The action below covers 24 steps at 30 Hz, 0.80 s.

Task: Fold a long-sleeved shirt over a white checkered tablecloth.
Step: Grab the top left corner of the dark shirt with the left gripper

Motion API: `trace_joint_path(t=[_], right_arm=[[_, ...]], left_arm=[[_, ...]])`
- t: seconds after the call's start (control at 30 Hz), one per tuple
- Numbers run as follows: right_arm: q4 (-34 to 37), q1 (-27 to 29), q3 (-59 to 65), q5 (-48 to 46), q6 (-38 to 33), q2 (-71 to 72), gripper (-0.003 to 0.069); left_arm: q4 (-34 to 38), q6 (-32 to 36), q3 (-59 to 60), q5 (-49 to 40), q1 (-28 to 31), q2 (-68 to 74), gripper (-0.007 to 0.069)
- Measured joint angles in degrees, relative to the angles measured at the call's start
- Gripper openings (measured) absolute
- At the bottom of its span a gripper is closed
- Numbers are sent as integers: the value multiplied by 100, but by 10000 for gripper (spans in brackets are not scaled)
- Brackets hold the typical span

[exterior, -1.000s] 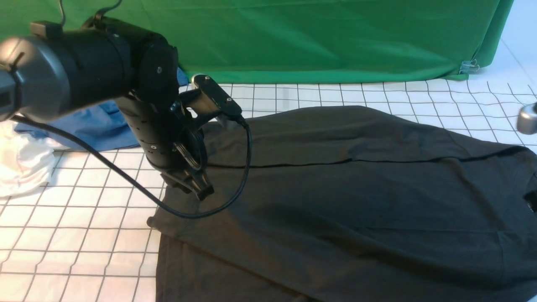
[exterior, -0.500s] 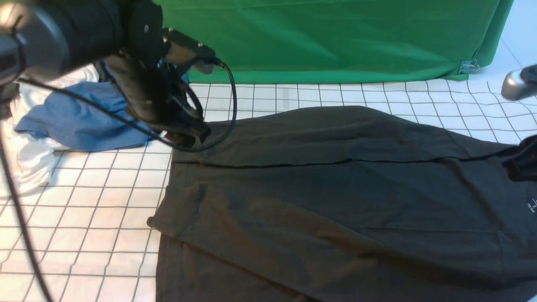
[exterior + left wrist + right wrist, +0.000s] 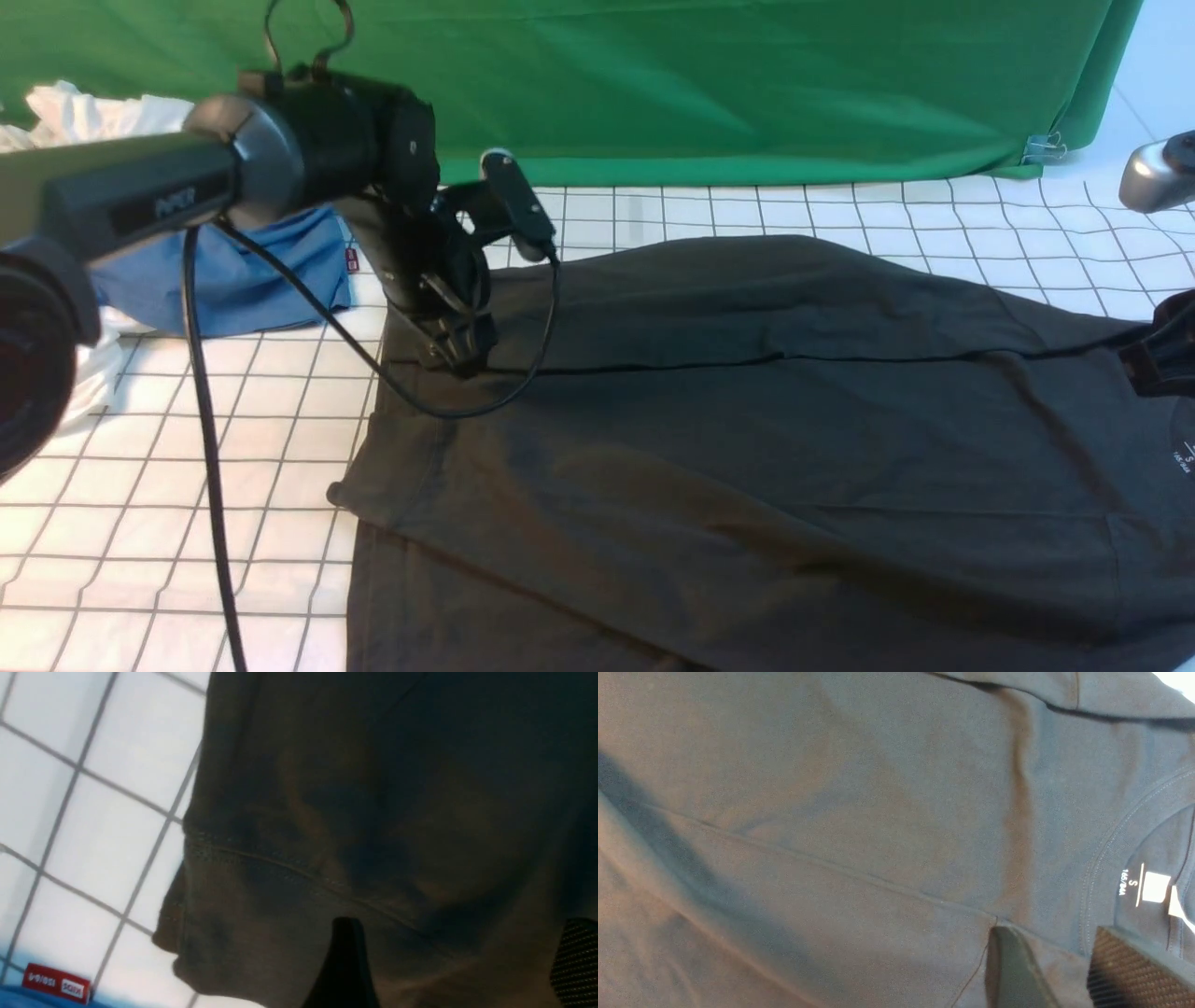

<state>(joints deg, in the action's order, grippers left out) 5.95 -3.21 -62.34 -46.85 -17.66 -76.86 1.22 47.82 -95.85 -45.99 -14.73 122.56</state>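
Shirt and cloth fill the front view. The long-sleeved shirt (image 3: pixel 747 448) lies spread over the middle and right of the white checkered tablecloth (image 3: pixel 187 448), hem to the left and collar to the right. Its far part is folded over along a dark edge running across it. The left hand (image 3: pixel 457 350) points down over the far left corner of the shirt, at that folded edge; this view does not show whether it touches. A black cable (image 3: pixel 205 420) hangs from the left arm and loops in front of the hem. The arm itself covers part of the blue shirt (image 3: pixel 243 280) and the white garment (image 3: pixel 65 373) heaped at the far left, just clear of the dark shirt. Behind hangs the green backdrop (image 3: pixel 700 84). The right hand (image 3: pixel 1162 359) shows only partly at the right edge, beside the neck label (image 3: pixel 1184 455).

In the left wrist view, the hand's fingers (image 3: pixel 345 961) stand wide apart with nothing between them, above the stitched hem (image 3: pixel 280 863). Bare tablecloth shows beside the shirt's edge, and a small red tag (image 3: pixel 56 983) sits on a sliver of blue.

In the right wrist view, the fingers (image 3: pixel 1013 970) are parted and hold nothing. They stand over flat cloth just beside the collar (image 3: pixel 1106 858), with the white label close to the ribbed pad.
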Motion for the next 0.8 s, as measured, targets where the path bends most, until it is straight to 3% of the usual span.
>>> trace_joint_path(t=[0.43,0.67,0.8], right_arm=[[0,0,0,30,0,0,265],[0,0,0,40,6,0,251],[0,0,0,40,6,0,251]], left_arm=[[6,-145,-10,201,354,41,270],[265,-145,-10,142,432,41,13],[404,-136,-10,-83,432,28,-31]])
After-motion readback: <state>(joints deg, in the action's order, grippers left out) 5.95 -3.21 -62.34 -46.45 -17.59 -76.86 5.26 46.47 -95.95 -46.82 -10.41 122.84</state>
